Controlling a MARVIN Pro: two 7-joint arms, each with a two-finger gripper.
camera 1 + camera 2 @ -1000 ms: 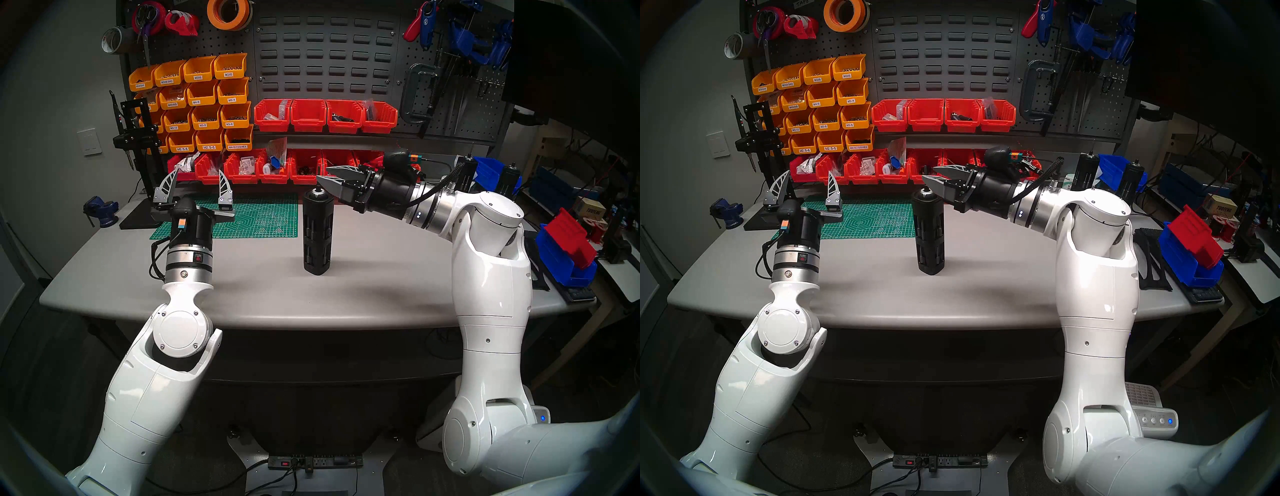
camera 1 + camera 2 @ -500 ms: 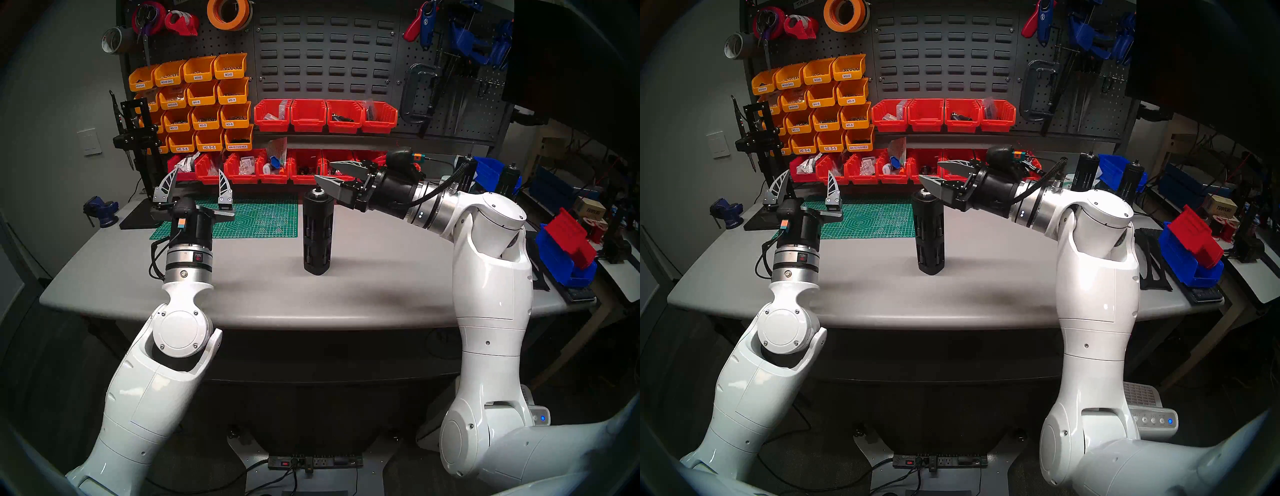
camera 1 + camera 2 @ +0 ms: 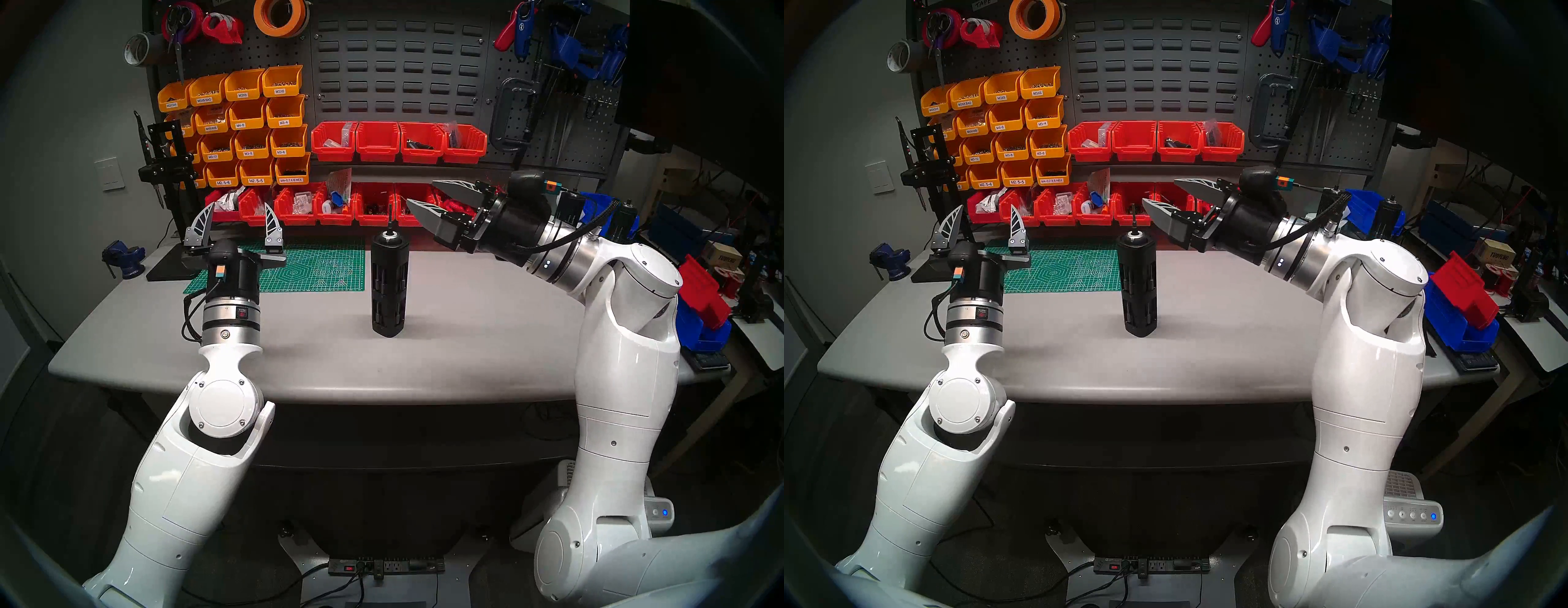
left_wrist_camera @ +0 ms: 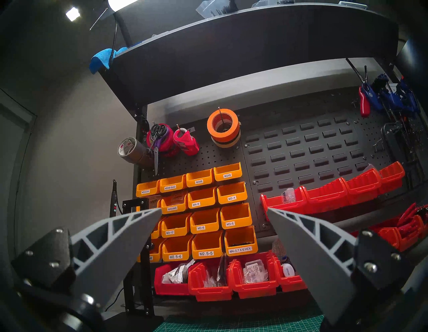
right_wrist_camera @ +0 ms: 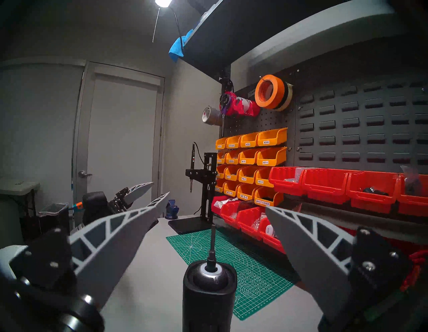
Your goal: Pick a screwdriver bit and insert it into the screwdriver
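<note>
The black slotted screwdriver (image 3: 389, 288) (image 3: 1139, 291) stands upright mid-table. The thin dark screwdriver bit (image 3: 390, 217) (image 3: 1134, 214) sticks up out of its silver-ringed socket; the right wrist view shows the bit (image 5: 212, 245) seated in the screwdriver (image 5: 208, 299). My right gripper (image 3: 421, 192) (image 3: 1159, 191) (image 5: 216, 201) is open and empty, up and to the right of the bit, apart from it. My left gripper (image 3: 238, 208) (image 3: 985, 210) (image 4: 214, 209) is open and empty, pointing up over the table's left side.
A green cutting mat (image 3: 314, 271) lies behind the screwdriver. Red bins (image 3: 339, 208) line the table's back and orange bins (image 3: 250, 127) hang on the pegboard. A black stand (image 3: 169, 199) is at back left. Blue and red bins (image 3: 700, 305) sit at far right.
My right gripper has opened wider and drawn back up and to the right, away from the screwdriver top. The bit now stands clear in the socket. The left arm barely moved.
</note>
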